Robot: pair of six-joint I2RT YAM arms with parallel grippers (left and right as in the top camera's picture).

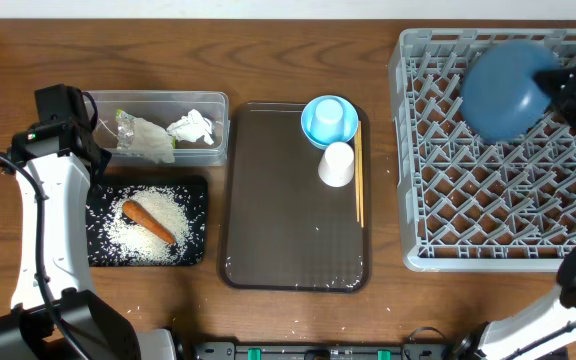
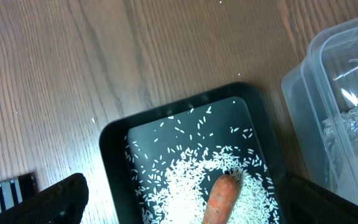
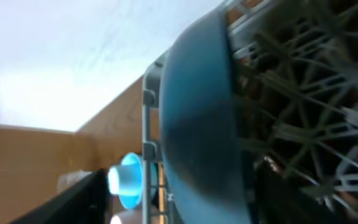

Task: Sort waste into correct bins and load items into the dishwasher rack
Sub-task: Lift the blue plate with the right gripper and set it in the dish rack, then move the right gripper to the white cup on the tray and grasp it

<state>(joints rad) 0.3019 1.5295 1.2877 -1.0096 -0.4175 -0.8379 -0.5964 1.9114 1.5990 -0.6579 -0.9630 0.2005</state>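
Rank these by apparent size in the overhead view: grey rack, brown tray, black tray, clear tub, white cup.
1. grey rack
2. brown tray
3. black tray and clear tub: they look about alike, so not ranked against each other
4. white cup

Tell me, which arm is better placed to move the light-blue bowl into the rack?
Probably the right: its tool is at the rack, and the light-blue bowl sits at the rack-side edge of the tray.
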